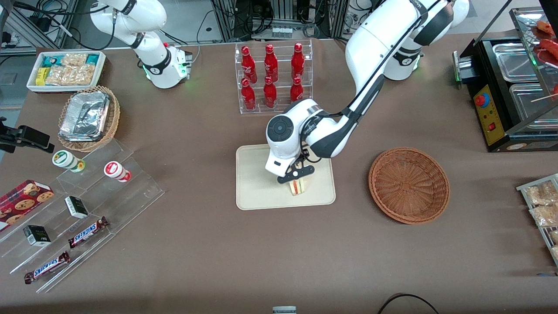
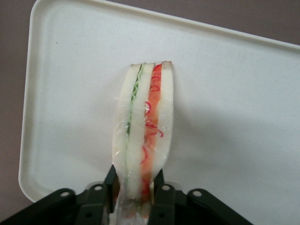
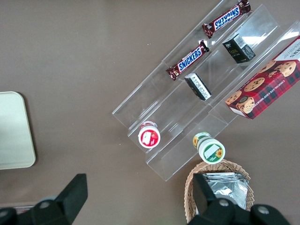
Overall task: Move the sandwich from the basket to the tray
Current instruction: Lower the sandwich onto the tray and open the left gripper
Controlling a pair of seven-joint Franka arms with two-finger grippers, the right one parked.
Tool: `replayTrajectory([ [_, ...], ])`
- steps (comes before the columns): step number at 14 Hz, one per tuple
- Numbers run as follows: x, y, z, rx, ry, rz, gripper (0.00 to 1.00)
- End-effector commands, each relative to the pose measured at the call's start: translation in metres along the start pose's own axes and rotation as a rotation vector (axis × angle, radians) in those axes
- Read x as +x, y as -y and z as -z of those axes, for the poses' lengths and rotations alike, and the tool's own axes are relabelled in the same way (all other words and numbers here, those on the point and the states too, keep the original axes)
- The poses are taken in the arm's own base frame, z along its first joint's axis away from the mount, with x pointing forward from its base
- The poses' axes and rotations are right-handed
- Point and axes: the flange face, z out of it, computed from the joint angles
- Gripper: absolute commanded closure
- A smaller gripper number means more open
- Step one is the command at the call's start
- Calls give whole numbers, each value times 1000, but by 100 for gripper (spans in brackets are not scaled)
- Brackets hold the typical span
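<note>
End effector (image 1: pixel 297 176) over the tray, sandwich pinched between its fingers.

Fingers (image 2: pixel 111 180) are closed down to the width of the wedge, clamping the sandwich (image 2: pixel 143 136) by one end, so it hangs straight below with its long axis running away from the grip. Its lower end looks to be at or just above the tray (image 1: pixel 257 192), toward the tray's basket-side edge. The basket (image 1: pixel 409 185) sits empty, well apart toward the working arm's end of the tabletop (image 1: pixel 196 244). Release looks next.

Robot lab staged as a snack shop, cable-strewn floor (image 1: pixel 244 17), cola bottle rack (image 1: pixel 273 77), candy display steps (image 1: pixel 83 218)
</note>
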Motion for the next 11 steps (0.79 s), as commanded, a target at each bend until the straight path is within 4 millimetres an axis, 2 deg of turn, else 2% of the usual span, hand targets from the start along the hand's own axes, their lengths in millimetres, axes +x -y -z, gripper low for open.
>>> replayTrajectory([
  [1,8,-9,30,-32,-52,17,0],
  [3,15,-4,62,-30,-59,26,0],
  [5,17,3,104,-34,-83,32,0],
  [6,20,11,122,-39,-90,33,0],
  [8,42,39,158,-48,-104,-7,0],
  [9,56,56,170,-41,-89,25,0],
  [10,78,77,168,-28,-73,57,0],
  [11,91,87,166,-22,-72,76,0],
])
